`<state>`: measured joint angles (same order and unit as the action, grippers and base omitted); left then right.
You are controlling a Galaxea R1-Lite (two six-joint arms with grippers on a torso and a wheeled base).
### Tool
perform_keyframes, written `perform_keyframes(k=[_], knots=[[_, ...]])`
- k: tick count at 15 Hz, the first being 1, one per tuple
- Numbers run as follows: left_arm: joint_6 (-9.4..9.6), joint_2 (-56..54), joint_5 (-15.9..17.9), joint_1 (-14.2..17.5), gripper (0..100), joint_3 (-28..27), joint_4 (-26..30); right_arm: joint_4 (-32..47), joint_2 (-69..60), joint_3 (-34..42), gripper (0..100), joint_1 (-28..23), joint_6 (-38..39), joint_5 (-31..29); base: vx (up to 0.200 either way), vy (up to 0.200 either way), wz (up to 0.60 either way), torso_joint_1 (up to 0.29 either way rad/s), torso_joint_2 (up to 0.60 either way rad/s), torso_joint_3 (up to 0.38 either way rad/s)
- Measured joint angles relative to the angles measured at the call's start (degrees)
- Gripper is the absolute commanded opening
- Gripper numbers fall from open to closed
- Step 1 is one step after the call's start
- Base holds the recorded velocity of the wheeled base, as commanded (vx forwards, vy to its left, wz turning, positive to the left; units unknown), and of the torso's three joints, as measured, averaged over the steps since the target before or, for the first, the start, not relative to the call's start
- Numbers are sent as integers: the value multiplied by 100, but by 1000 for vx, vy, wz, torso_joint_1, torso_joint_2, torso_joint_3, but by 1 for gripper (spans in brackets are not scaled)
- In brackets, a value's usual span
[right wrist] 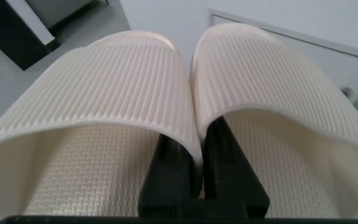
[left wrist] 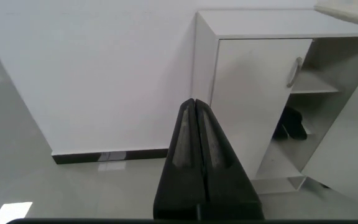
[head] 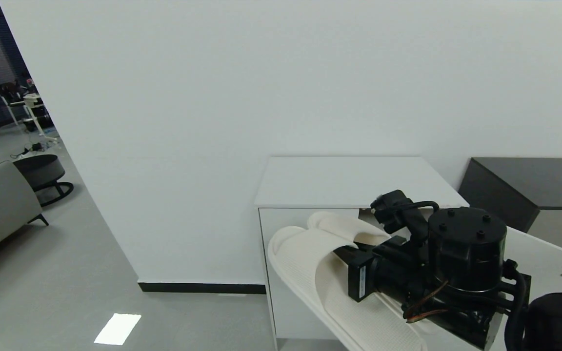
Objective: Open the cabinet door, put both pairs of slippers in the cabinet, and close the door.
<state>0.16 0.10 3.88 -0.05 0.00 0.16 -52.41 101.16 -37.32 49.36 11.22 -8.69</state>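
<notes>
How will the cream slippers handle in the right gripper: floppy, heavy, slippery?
Probably light and fairly stiff: the cream slippers show arched straps and no visible sag, pinched by the right gripper at their inner edges. Their ribbed, textured surfaces likely resist slipping, though the pair might pivot in so narrow a pinch.

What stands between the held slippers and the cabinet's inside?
The left door partly does. The right gripper holds the slippers in front of the cabinet, and its right door is swung open. The left door is shut. The upper shelf looks bare, and a dark pair lies lower down.
</notes>
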Motion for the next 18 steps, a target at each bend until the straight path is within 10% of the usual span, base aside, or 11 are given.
perform_keyframes(k=[12, 18], knots=[[-11, 0, 0, -2, 0, 0, 2, -299, 57, 315, 0, -113, -266, 166, 0, -200, 0, 4, 3, 1], [-29, 0, -11, -6, 0, 0, -5, -290, 68, 325, 0, -96, -262, 180, 0, 0, 0, 0, 0, 0]])
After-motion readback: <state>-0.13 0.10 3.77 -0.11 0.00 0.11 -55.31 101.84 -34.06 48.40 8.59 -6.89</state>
